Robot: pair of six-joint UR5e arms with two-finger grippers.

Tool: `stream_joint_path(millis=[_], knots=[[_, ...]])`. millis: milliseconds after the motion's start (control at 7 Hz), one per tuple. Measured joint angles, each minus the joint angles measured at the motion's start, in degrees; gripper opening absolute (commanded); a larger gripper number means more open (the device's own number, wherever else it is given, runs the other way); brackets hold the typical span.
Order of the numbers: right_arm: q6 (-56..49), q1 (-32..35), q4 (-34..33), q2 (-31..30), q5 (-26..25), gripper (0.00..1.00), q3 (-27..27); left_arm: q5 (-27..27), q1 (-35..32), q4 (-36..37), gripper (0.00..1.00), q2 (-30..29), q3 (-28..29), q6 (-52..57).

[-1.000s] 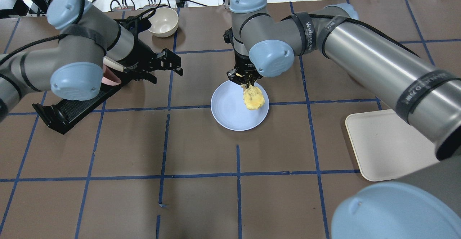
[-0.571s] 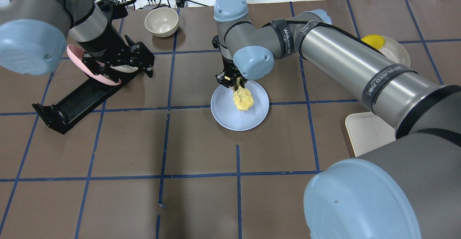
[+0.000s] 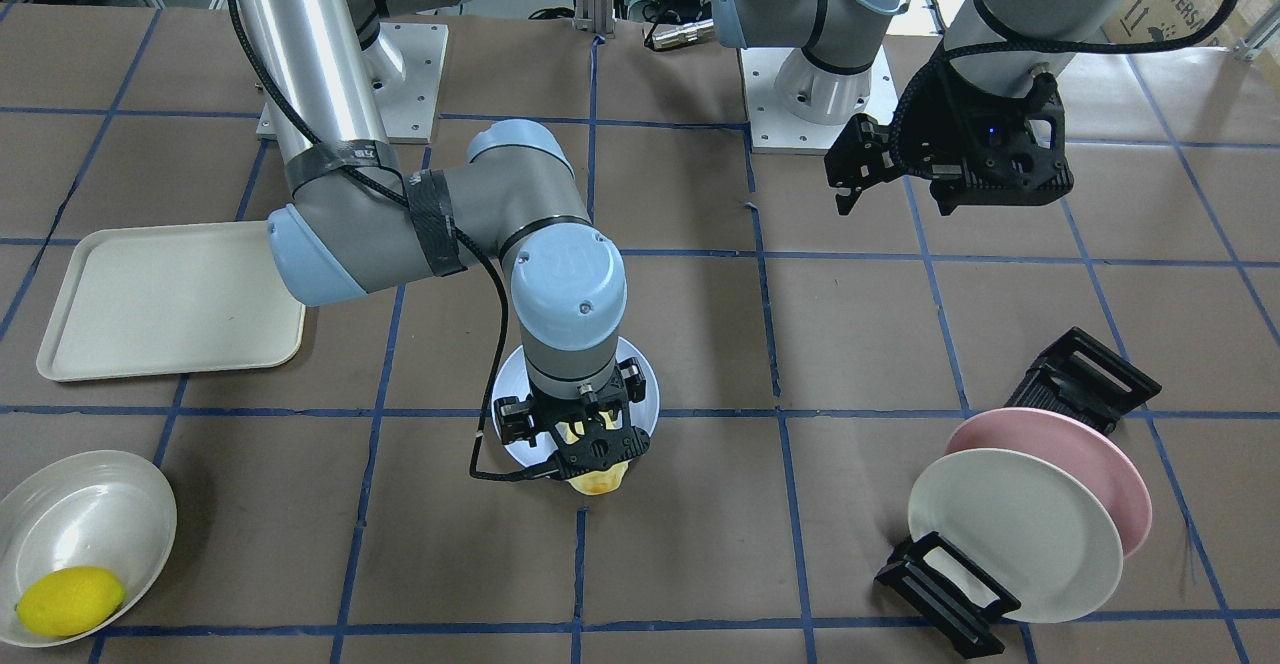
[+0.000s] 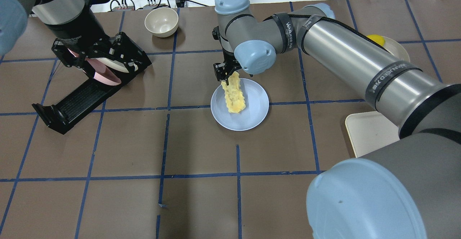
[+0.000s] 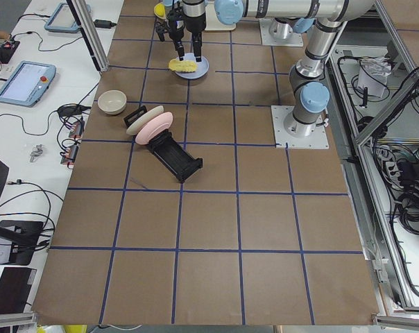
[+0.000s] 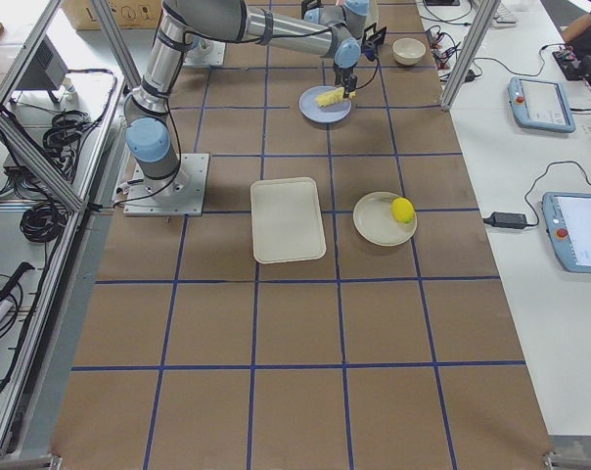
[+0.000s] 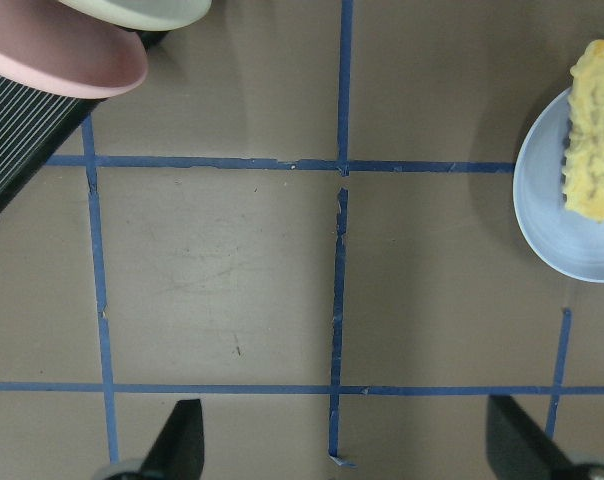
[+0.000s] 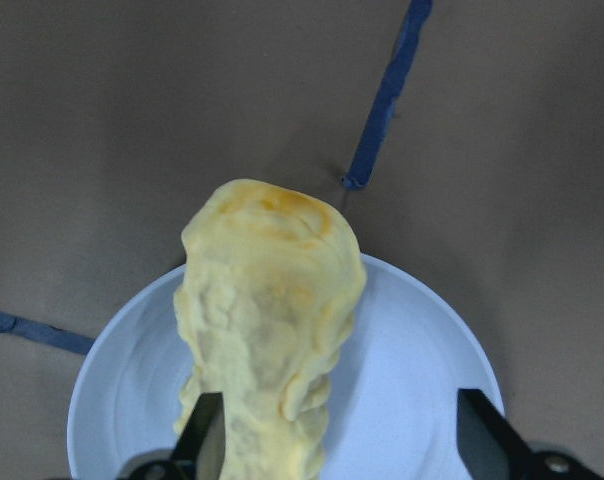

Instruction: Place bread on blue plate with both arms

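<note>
The bread (image 4: 234, 95) lies lengthwise on the blue plate (image 4: 252, 118). Its far end sticks out over the rim, between the fingers of my right gripper (image 4: 226, 74). In the right wrist view the bread (image 8: 272, 310) leans by the left finger (image 8: 207, 430). The other finger stands well clear over the plate (image 8: 412, 380), so my right gripper (image 8: 347, 440) is open. In the front view the bread's tip (image 3: 597, 482) pokes out under this gripper (image 3: 580, 449). My left gripper (image 4: 97, 57) is open and empty, high above the bare table beside the rack. Its wrist view shows bread (image 7: 597, 130) and plate (image 7: 552, 215) at the right edge.
A black dish rack (image 3: 1085, 374) holds a pink plate (image 3: 1070, 459) and a cream plate (image 3: 1010, 534). A cream bowl (image 4: 161, 21) stands at the back. A cream tray (image 3: 170, 299) and a dish with a lemon (image 3: 70, 599) are on my right.
The right gripper moved a little left and the bread went from hanging end-down to lying along the plate. The left arm swung up and left, over the bare table beside the rack.
</note>
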Motion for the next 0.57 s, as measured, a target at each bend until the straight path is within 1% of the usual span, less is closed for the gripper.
stream_joint_path(millis=[143,286,571], knots=[[-0.3,-1.0,2.3,-3.6,-0.2,1.0,0.8,0.0,-0.1,-0.2,1.0,0.2,0.0,0.0],[-1.2,-3.4,5.3,-8.8,-0.5,1.0,2.5,0.0,-0.1,-0.4,1.0,0.3,0.0,0.0],[-5.9,-12.4,8.2,-22.3,-0.5,1.0,10.1,0.0,-0.4,-0.8,1.0,0.3,-0.2,0.0]])
